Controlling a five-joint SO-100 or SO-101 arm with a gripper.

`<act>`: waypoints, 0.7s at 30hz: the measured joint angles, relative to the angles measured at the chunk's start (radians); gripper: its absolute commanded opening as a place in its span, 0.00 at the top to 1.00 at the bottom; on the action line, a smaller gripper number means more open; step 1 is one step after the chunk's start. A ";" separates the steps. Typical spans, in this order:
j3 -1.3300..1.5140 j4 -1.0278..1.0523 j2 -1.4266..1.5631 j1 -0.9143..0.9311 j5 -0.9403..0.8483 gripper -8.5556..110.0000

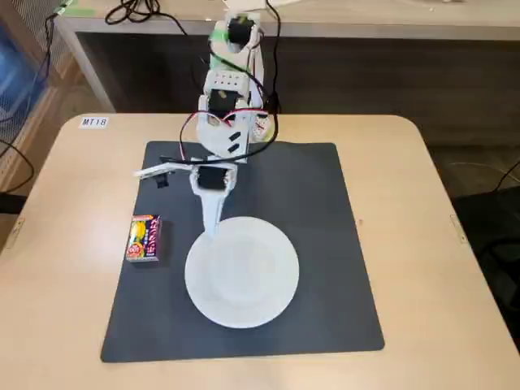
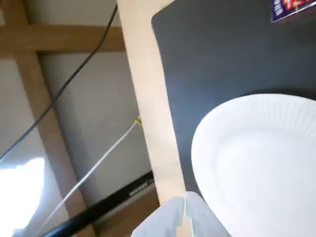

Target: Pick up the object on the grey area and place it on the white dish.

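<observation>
The object (image 1: 145, 238), a small pink and yellow snack box, lies flat at the left edge of the grey area (image 1: 325, 203). The white dish (image 1: 242, 272) sits empty near the mat's front middle. My gripper (image 1: 177, 203) hangs over the mat just behind the dish and to the right of the box. It is nearly closed: both fingers point down at the dish's far rim, and the camera mount sticks out to the left. In the wrist view both fingertips show close together at the bottom edge, the dish (image 2: 256, 158) lies to their right, and a corner of the box (image 2: 294, 9) shows at top right.
The mat lies on a light wooden table (image 1: 422, 244) with a label (image 1: 94, 122) at its back left corner. The arm's base (image 1: 231, 81) and cables stand at the back edge. In the wrist view the table edge (image 2: 148, 98) and the floor beyond it show.
</observation>
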 measured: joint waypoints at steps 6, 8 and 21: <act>-0.186 0.229 -0.094 0.110 0.167 0.93; -0.195 0.279 -0.103 0.150 0.235 0.93; -0.284 0.460 -0.272 0.325 0.489 0.93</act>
